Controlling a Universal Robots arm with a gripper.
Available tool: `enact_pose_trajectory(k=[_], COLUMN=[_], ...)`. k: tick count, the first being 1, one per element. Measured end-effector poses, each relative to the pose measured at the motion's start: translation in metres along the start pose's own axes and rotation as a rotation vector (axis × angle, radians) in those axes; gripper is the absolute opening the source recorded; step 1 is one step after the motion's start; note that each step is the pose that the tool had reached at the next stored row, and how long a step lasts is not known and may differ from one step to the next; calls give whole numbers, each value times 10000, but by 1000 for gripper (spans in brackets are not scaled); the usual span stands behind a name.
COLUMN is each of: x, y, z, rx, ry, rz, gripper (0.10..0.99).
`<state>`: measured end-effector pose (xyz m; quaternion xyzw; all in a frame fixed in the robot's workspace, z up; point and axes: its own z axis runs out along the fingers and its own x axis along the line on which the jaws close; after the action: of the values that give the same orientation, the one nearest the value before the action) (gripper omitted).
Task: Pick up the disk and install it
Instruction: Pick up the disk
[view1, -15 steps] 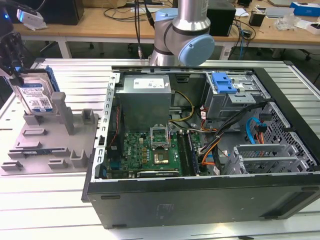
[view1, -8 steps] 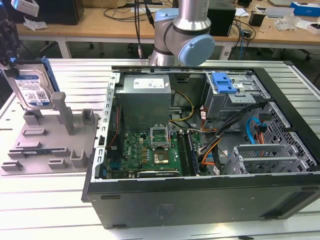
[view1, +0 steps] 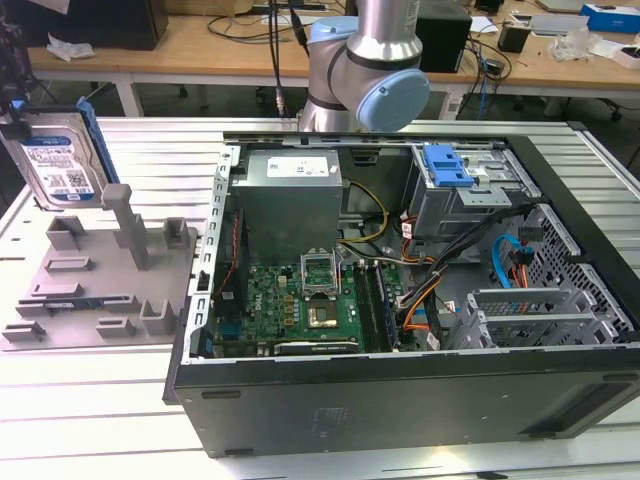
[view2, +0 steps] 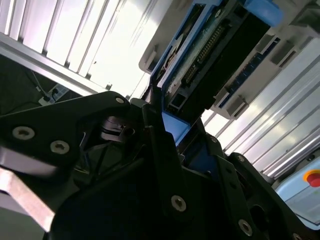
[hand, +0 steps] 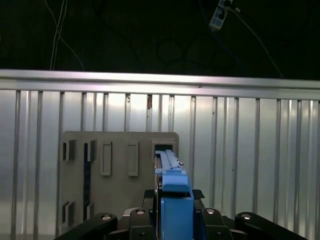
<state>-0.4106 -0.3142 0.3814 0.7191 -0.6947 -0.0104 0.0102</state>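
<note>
The disk (view1: 55, 160) is a silver hard drive with a white-and-blue label and a blue bracket. It stands upright and slightly tilted, above the far end of the grey fixture (view1: 100, 270), at the exterior view's left. In the first wrist view my gripper (hand: 174, 196) is shut on the disk's blue-edged end (hand: 176, 205), with the fixture's slotted plate (hand: 115, 160) behind it. In the second wrist view the disk's underside and connector (view2: 220, 50) stick out past a dark finger (view2: 156, 131).
An open computer case (view1: 300, 400) lies on the slatted table (view1: 80, 410), with a grey power supply (view1: 290, 190), a motherboard (view1: 300, 300) and a drive cage with a blue latch (view1: 447, 165). The arm's base (view1: 375, 60) stands behind the case.
</note>
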Motion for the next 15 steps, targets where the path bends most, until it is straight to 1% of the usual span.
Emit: enact_pose_trajectory(k=[1,13,15], x=[0,3,3], y=[1,-5,-10], z=[-47,-410,-508], rx=[1,0,1], ry=[0,0,0], rz=[0,0,0], gripper=[369,369,369])
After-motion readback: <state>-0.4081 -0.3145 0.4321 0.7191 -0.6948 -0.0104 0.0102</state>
